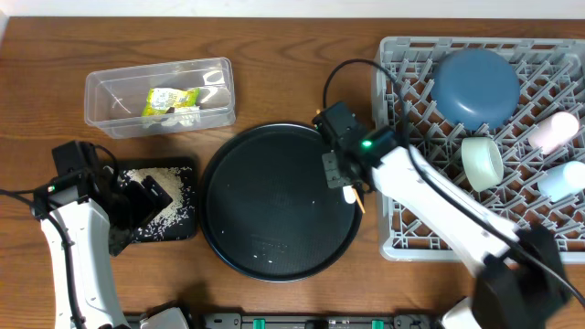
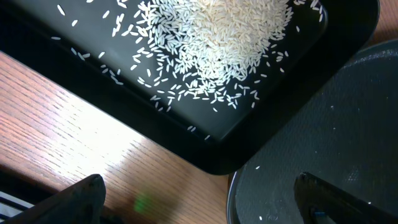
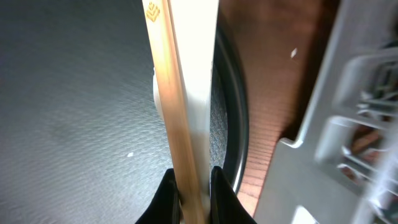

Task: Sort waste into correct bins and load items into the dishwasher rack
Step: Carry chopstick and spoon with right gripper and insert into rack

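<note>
My right gripper [image 3: 194, 177] is shut on a thin wooden chopstick [image 3: 168, 93] and a slim white utensil [image 3: 200, 74], held together above the right rim of the large round black tray [image 3: 74, 112]. In the overhead view it [image 1: 345, 181] is just left of the grey dishwasher rack [image 1: 393, 247]. The rack holds the blue bowl [image 1: 475, 84], mint-green bowl [image 1: 482, 163], pink cup [image 1: 555, 132] and pale blue cup [image 1: 560, 180]. My left gripper [image 2: 199, 190] is open and empty beside the shallow black tray [image 2: 74, 62], which holds the rice [image 2: 230, 31]. The wrapper [image 1: 171, 100] lies in the clear tub [image 1: 110, 96].
The round black tray [image 1: 279, 201] fills the middle of the table between the shallow black tray [image 1: 178, 228] and the rack, with a few stray rice grains on it. A black cable arcs over the rack's left edge [image 1: 388, 100].
</note>
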`<state>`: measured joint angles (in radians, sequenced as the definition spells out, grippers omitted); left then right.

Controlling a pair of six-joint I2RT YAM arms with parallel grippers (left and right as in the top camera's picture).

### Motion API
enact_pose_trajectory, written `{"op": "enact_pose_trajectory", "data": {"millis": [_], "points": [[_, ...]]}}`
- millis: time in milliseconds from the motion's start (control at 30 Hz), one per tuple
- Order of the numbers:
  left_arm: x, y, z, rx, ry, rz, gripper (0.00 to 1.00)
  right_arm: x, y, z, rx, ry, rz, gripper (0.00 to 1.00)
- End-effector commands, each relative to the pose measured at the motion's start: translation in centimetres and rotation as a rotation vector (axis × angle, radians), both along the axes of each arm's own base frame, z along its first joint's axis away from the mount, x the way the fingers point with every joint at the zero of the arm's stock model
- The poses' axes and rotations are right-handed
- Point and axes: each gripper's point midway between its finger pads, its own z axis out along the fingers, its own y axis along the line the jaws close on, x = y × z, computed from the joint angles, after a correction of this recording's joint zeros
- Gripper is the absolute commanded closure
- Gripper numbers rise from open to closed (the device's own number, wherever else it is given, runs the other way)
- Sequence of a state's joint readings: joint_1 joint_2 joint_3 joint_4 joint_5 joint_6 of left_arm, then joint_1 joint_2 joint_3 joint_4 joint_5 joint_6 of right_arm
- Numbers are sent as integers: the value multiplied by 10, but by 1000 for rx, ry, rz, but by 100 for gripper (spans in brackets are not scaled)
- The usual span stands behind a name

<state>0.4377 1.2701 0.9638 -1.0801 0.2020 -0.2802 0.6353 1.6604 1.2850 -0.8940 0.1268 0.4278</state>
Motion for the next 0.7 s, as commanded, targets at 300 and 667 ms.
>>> {"op": "enact_pose_trajectory", "data": {"millis": [300,667], "points": [[-1,3,0,12,6,-12,2,14,-86,60,32,-111,-239,99],[-2,2,0,11,10,-12,2,16,-125,52,-17,-79,-325,99]]}}
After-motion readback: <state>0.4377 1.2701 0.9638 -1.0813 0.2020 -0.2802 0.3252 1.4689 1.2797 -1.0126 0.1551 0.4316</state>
